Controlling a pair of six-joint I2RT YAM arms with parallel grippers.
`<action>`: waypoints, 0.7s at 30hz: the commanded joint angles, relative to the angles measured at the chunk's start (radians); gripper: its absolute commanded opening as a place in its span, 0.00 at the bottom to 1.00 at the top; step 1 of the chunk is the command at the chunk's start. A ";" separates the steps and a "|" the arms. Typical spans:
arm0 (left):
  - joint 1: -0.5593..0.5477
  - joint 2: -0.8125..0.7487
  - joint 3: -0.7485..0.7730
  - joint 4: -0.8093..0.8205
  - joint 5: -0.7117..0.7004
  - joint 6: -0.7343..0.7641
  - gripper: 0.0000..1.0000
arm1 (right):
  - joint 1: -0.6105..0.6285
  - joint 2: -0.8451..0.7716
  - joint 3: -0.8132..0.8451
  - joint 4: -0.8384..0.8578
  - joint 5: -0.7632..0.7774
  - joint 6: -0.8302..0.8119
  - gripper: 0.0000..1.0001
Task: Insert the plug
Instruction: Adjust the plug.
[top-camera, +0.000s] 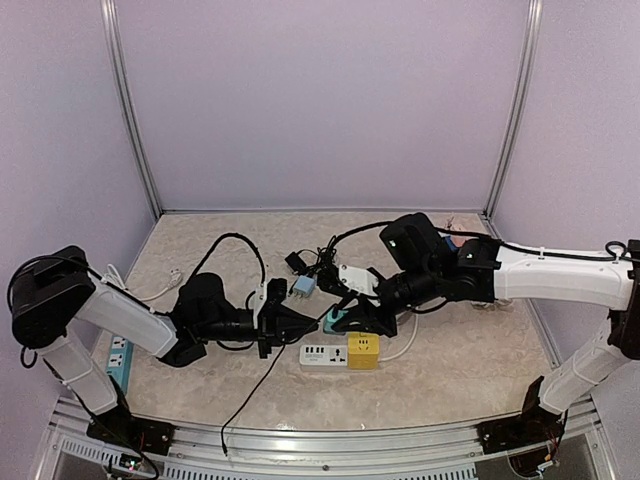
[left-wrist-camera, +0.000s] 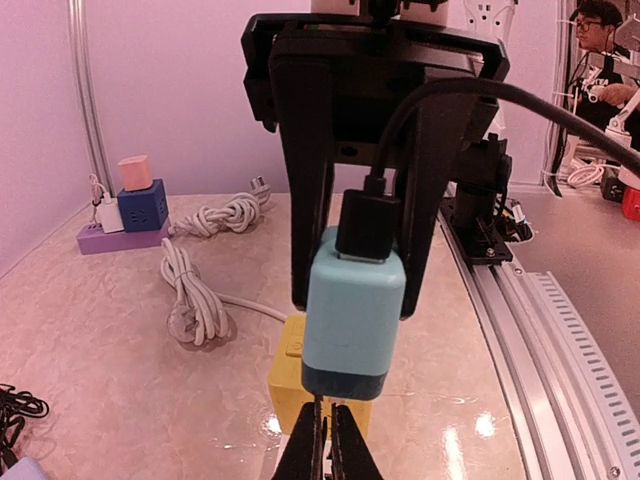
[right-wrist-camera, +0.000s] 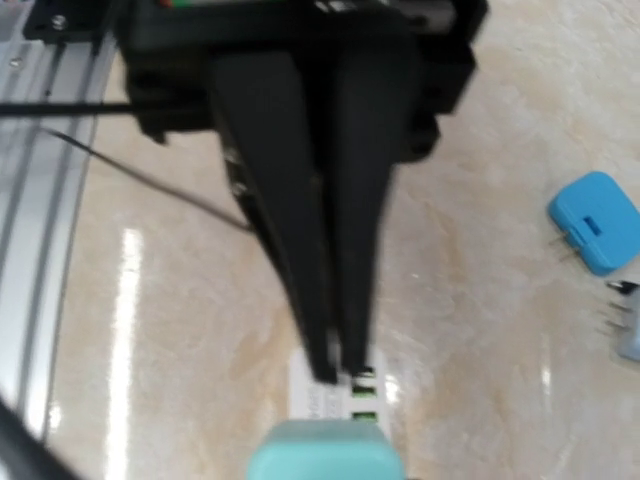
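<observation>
At the near side of the table (top-camera: 190, 395), the left pincer (left-wrist-camera: 327, 420) is held nearly level in the air with its two fingers pressed fully together and gripping nothing. Its tips are pointing at the foot of the teal adapter (left-wrist-camera: 352, 310), just short of it. The adapter is held upright, cable end up, over the white power strip (top-camera: 322, 354) and just beside the yellow cube (left-wrist-camera: 285, 375) at that strip's right end; its prongs are not seated in a socket. A black connector (left-wrist-camera: 366, 225) is sitting in the adapter's top face, and its black cable (left-wrist-camera: 560, 115) is arching up and away to one side. The right pincer (right-wrist-camera: 335, 375) is holding the adapter from the right, slanting down to the left. In the left wrist view its fingers are showing at either side of the adapter, slightly apart. Its own view is blurred and is showing the adapter at the bottom edge, with the left pincer's closed fingers beyond. Farther back, a blue plug (right-wrist-camera: 593, 222) is lying loose on the table, and a coiled white cord (left-wrist-camera: 195, 295) is resting near a purple strip (left-wrist-camera: 110, 238).
</observation>
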 joint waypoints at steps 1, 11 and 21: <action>-0.004 -0.077 -0.006 -0.137 0.004 0.068 0.00 | -0.029 -0.046 0.047 -0.009 0.073 0.046 0.00; -0.049 -0.228 -0.004 -0.349 -0.096 0.143 0.32 | -0.057 -0.111 0.026 0.044 -0.003 0.119 0.00; -0.076 -0.126 0.096 -0.277 -0.083 0.109 0.61 | -0.030 -0.078 0.027 0.039 -0.087 0.059 0.00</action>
